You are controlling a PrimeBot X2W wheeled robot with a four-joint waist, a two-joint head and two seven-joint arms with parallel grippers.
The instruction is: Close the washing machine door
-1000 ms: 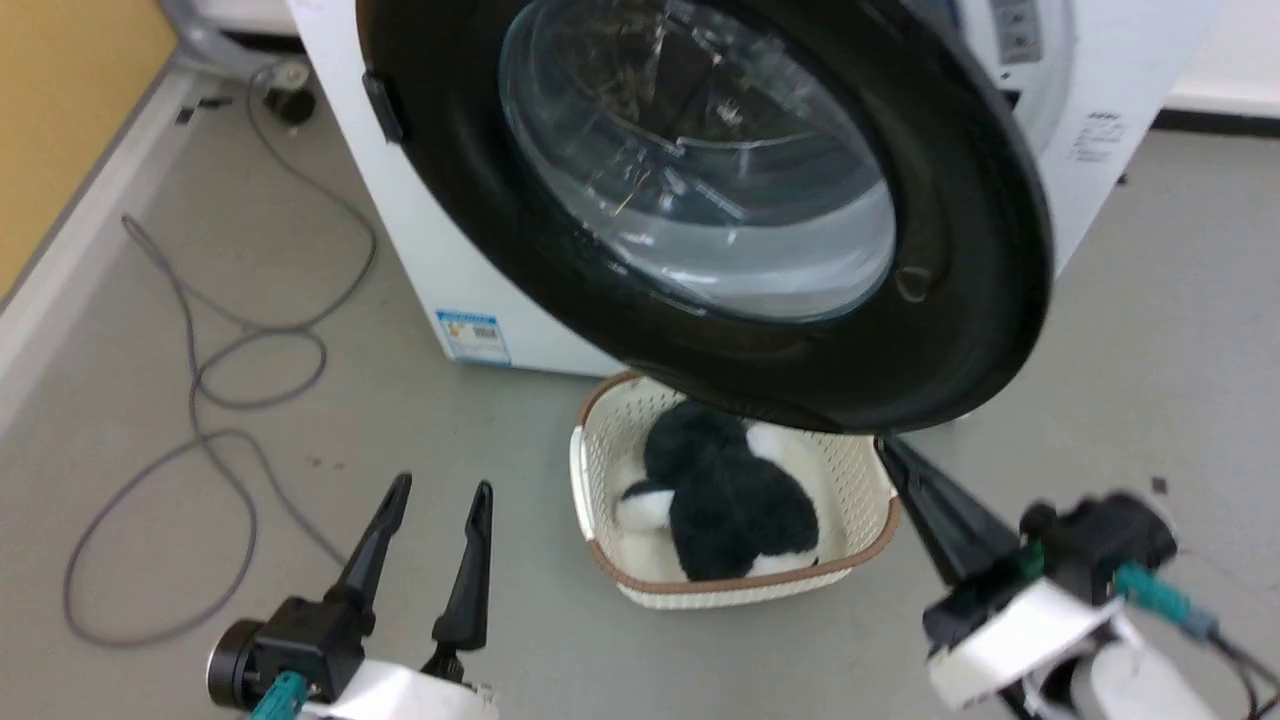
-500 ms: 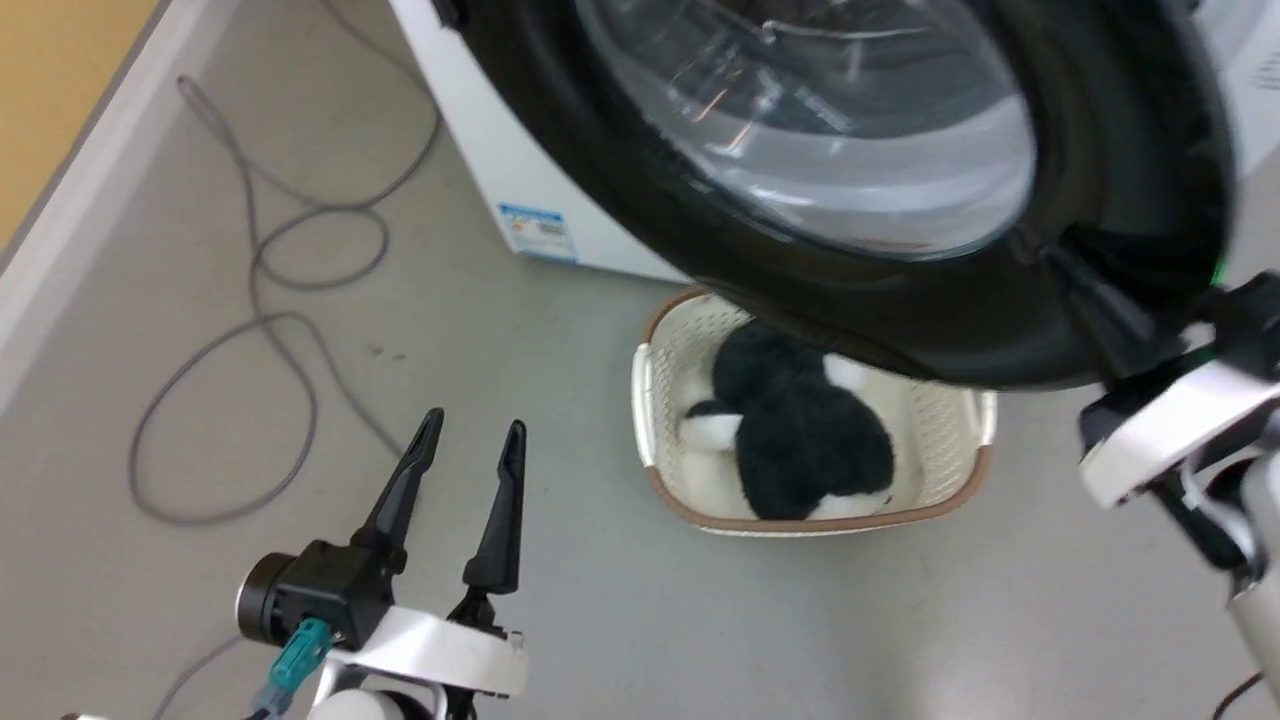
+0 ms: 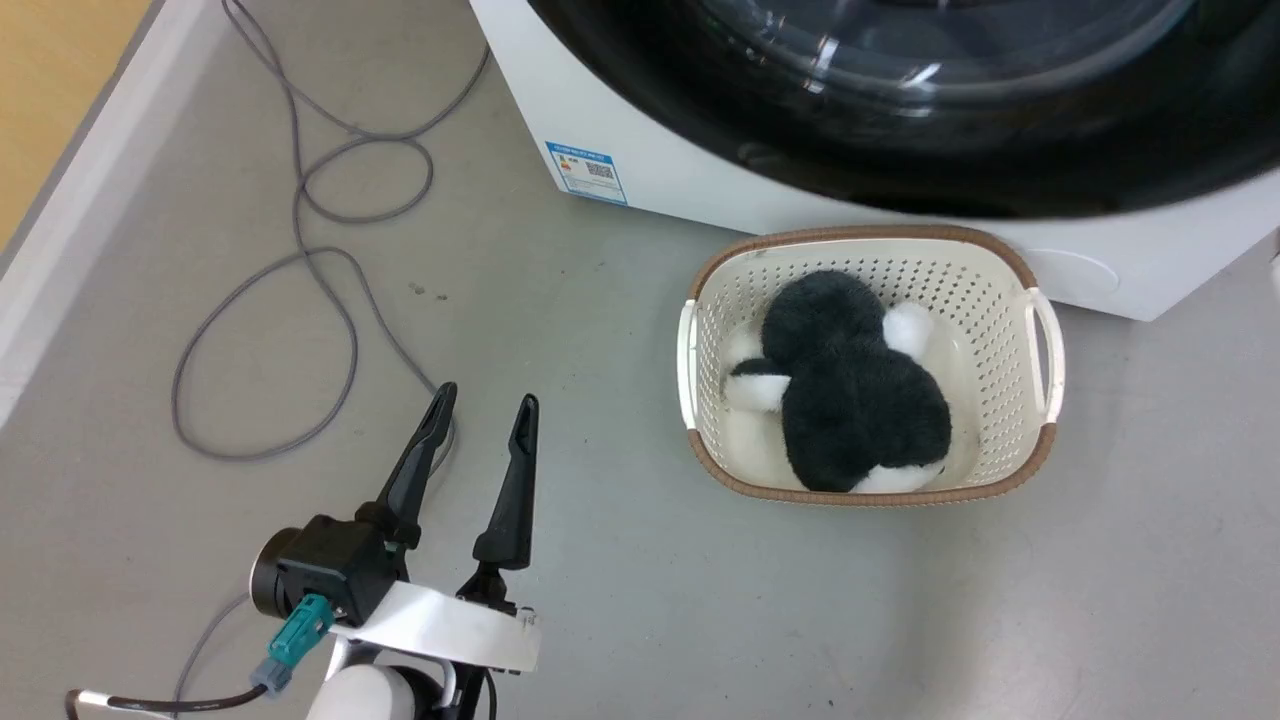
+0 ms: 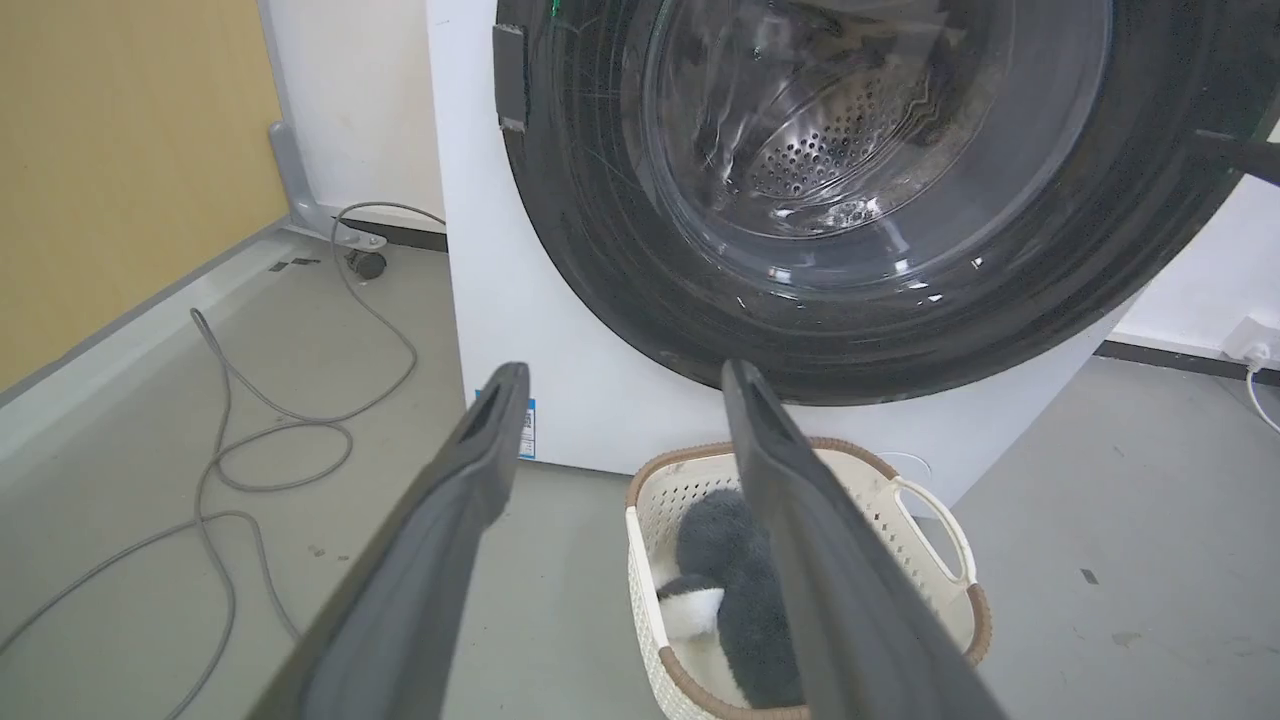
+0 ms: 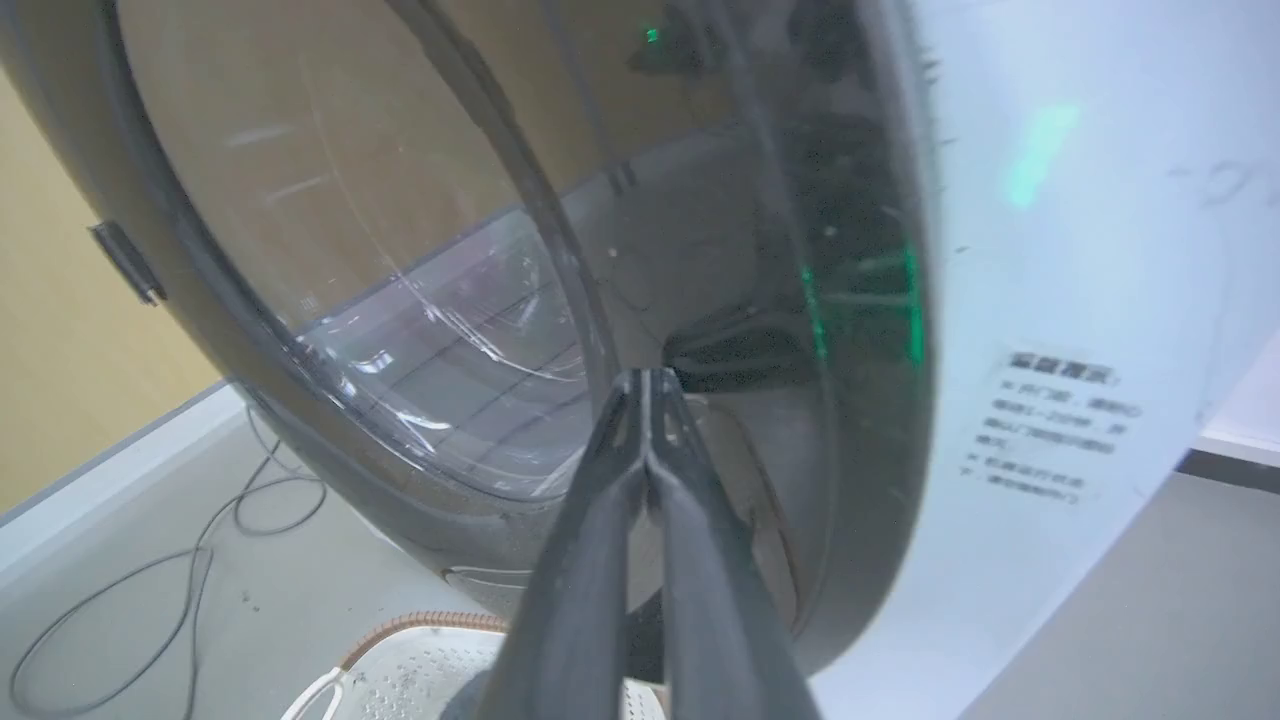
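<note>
1. Washing machine door (image 4: pixel 600 250) is what your next move turns on. It stands ahead of and above both sets of jaws, with its round face upright and lying close over the front of the washing machine (image 4: pixel 480 300). Your right arm is much the nearer to it.
2. Nearest you, the left gripper (image 3: pixel 487 395) hangs low over the grey floor (image 3: pixel 600 600). Its jaws are spread wide and empty, and the fingers point toward the machine. It is well apart from the door and to the left of the basket.
3. Just past it, the cream perforated basket (image 3: pixel 1045 340) sits on the floor just in front of the machine's base, below the door's lower rim. A black-and-white plush toy (image 3: pixel 850 400) lies inside it. A grey cable (image 3: pixel 300 250) loops over the floor off to your left.
4. Further on, the right gripper (image 5: pixel 647 378) has its jaws clenched tip to tip on nothing. The tips are at the door's black rim, just outside the glass bowl (image 5: pixel 430 330), on the side opposite the small black tab (image 4: pixel 510 75). It looks like contact, but you cannot be sure of it from these views.
5. Farthest, the steel perforated drum (image 4: pixel 810 160) shows through the glass, so the door covers the opening. You cannot tell whether the latch has caught.
6. My judgement is that the door is nearly home. It is round, so no long axis matters. Press straight into its face with the right tips, near that outer edge. Watch that the closed tips do not skid on the glossy rim.
</note>
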